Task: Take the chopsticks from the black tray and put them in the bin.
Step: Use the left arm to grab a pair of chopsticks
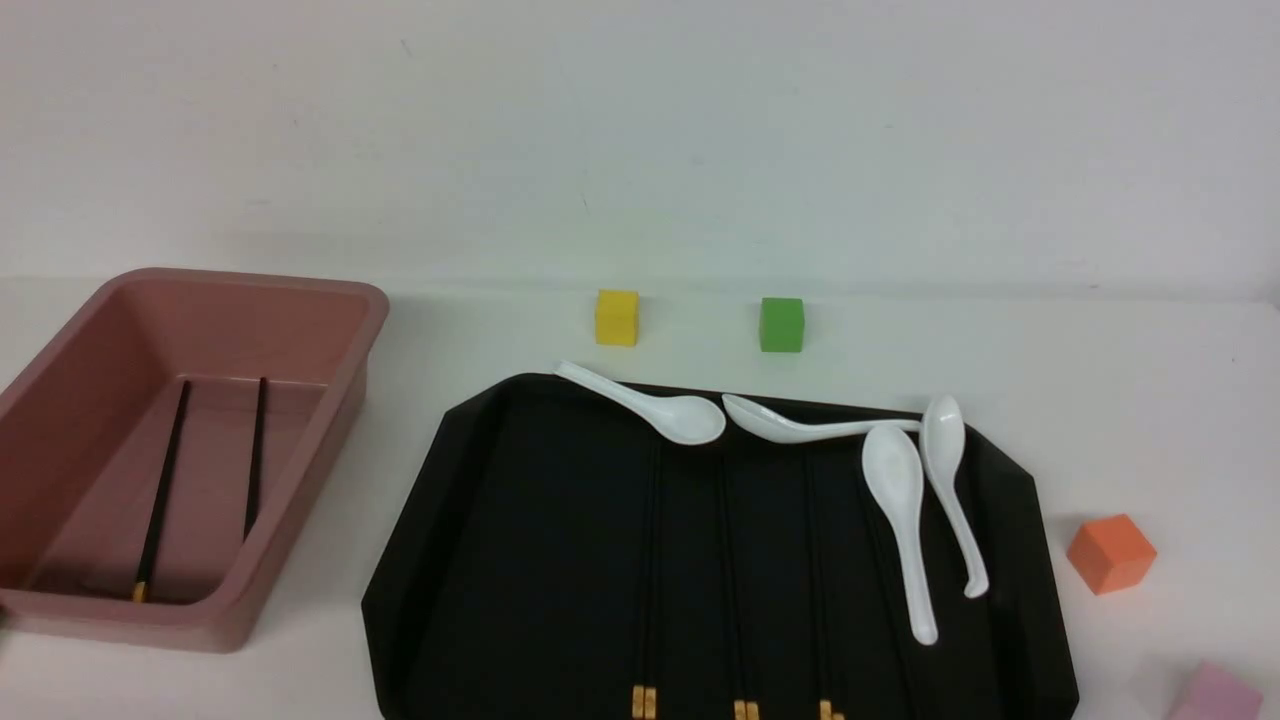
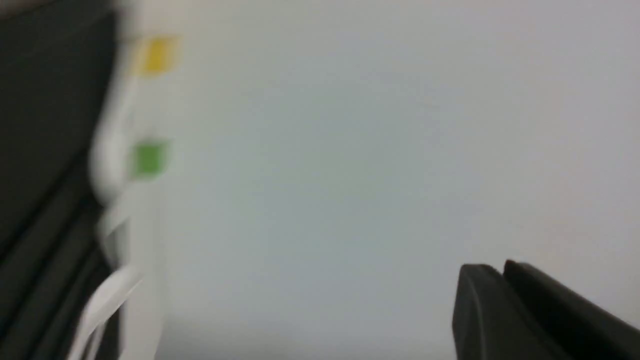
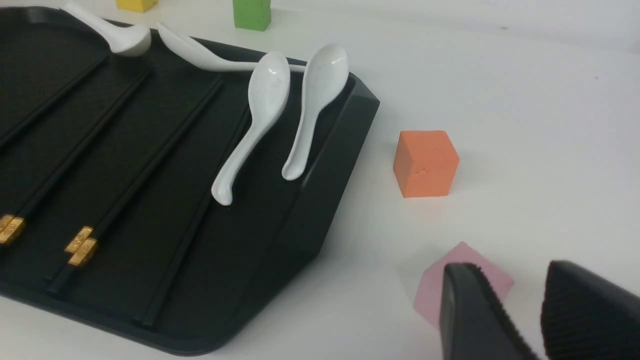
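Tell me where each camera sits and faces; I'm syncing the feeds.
Front: between the arms, facing forward over the black tray and bin; no arm shows.
Left wrist: blurred, along the tray's rim; left claw shows.
Right wrist: low, facing the tray and orange cube; right claw shows.
All share the green cube.

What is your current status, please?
Left gripper shut, right gripper open, both empty. Two chopsticks in bin; more on black tray. White spoons crowd their far ends.

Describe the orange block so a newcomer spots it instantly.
Find the black tray, the widest thing in view. Just off its right edge sits the orange block. It is the only orange cube; the pink block lies nearer the robot.
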{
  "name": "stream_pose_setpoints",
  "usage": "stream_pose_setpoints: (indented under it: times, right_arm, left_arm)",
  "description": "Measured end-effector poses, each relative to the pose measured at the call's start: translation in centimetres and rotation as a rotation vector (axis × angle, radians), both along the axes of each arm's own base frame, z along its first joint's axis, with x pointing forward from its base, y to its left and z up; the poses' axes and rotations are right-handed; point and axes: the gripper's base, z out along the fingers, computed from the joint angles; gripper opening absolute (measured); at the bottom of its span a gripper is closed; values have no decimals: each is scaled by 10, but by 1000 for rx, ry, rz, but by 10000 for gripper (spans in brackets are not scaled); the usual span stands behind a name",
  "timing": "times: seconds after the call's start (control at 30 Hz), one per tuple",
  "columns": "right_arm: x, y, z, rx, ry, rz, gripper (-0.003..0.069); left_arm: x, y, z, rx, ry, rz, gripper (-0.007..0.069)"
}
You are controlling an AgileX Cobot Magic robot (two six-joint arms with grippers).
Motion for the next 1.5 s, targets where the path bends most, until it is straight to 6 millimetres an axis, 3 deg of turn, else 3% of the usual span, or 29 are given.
stream_pose_setpoints:
  times: [0.1, 0.13, 0.2, 0.33, 0.37, 0.53, 0.6, 0.7, 0.9, 1.1, 1.23, 1.5]
  right_arm:
    - [0, 0, 0, 0, 0, 0, 240]
    - [0, 0, 0, 0, 0, 0, 240]
    - [0, 0, 0, 0, 0, 0, 240]
    - [0, 0, 0, 0, 0, 0, 240]
    - [0, 0, 0, 0, 0, 0, 240]
    - [0, 0, 0, 0, 0, 0, 240]
    - [0, 0, 0, 0, 0, 0, 240]
    - [0, 0, 0, 0, 0, 0, 240]
    - [0, 0, 0, 0, 0, 0, 240]
    - [0, 0, 0, 0, 0, 0, 240]
    - [0, 0, 0, 0, 0, 0, 240]
    - [0, 0, 0, 0, 0, 0, 240]
  left_arm:
    - [-3, -2, 36, 209, -76, 19, -13]
    - [5, -10, 50, 366, -38, -31, -13]
    - [25, -20, 56, 533, 97, -145, -13]
    - [74, -35, 35, 836, 561, -493, -13]
    - [78, -36, 33, 877, 612, -535, -13]
    - [140, -40, 6, 1048, 973, -858, -13]
    - [158, -47, 0, 1049, 992, -924, -13]
    - [187, -76, -9, 1041, 971, -1024, -13]
    - [214, -143, -23, 1133, 942, -1110, -13]
    - [233, -203, -49, 1345, 1018, -1065, 10]
    - [243, -234, -70, 1484, 1038, -988, 101]
    - [258, -248, -74, 1537, 935, -864, 339]
